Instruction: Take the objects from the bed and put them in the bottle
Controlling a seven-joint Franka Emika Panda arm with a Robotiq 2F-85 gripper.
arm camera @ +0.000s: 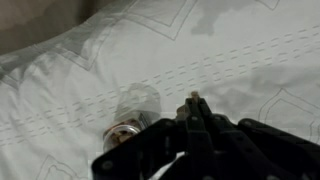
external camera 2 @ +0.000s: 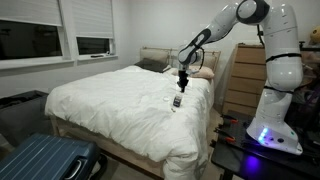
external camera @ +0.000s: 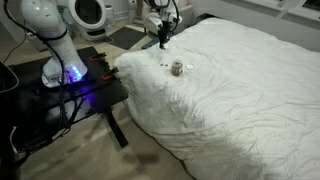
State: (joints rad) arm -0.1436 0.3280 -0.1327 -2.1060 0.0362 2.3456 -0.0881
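White bed [external camera: 240, 90] carries the bottle [arm camera: 125, 130] at eight o'clock from the closed fingers [arm camera: 195, 106], whether they pinch anything unclear; a nudge on soft bedding may topple the bottle.

The small brownish-tan bottle [external camera: 177, 68] stands upright on the bed [external camera: 245, 95], on its rumpled white duvet near one side. The tiny objects are too small to make out.

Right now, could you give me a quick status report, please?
Gripper above bed, jaws shut; hold unclear. Bottle upright, close by. Nothing blocking.
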